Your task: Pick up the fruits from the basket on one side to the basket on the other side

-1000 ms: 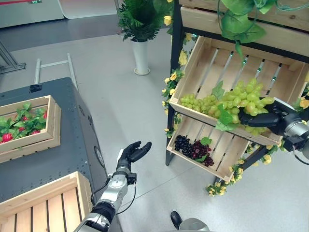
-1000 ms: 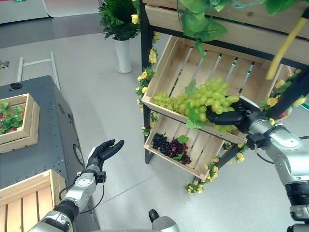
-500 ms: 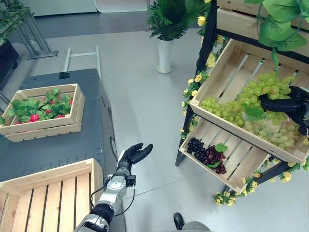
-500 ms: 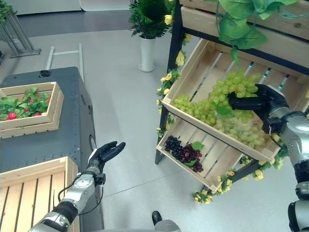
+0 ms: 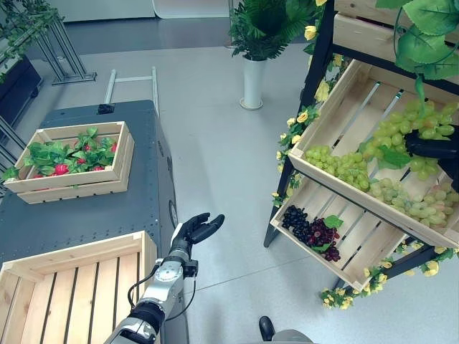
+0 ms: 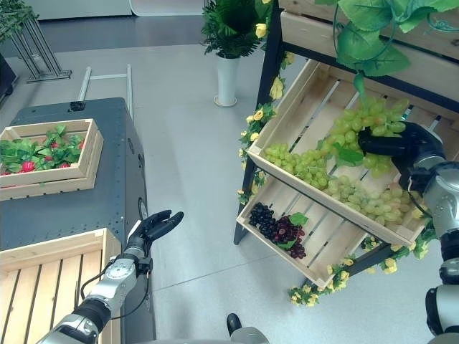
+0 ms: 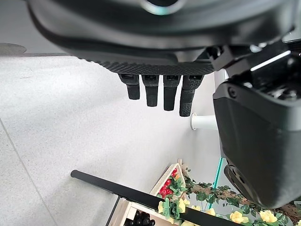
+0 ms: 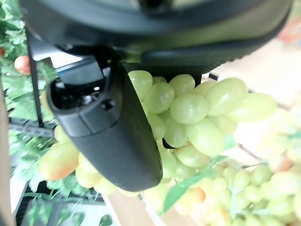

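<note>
1. While the right hand sits in the upper tilted crate of the wooden rack, its thumb and fingers are curled round a bunch of green grapes; the right wrist view shows the thumb pressed against the berries.
2. More green grapes lie along that crate's lower rail, with loose bunches trailing toward the right end.
3. Lower crate of the same rack holds dark grapes near its left end, with one green leaf on top.
4. Left hand hangs over the floor just off the counter's right edge, palm toward the rack, fingers relaxed and apart, holding nothing; left wrist view confirms straight fingers.
5. Dark grey counter carries two crates: a far one with leafy greens and red fruit, and a near slatted one with nothing in it.
6. Potted plant in a white vase stands on the floor beyond the rack; yellow flowers trim the rack's post.
</note>
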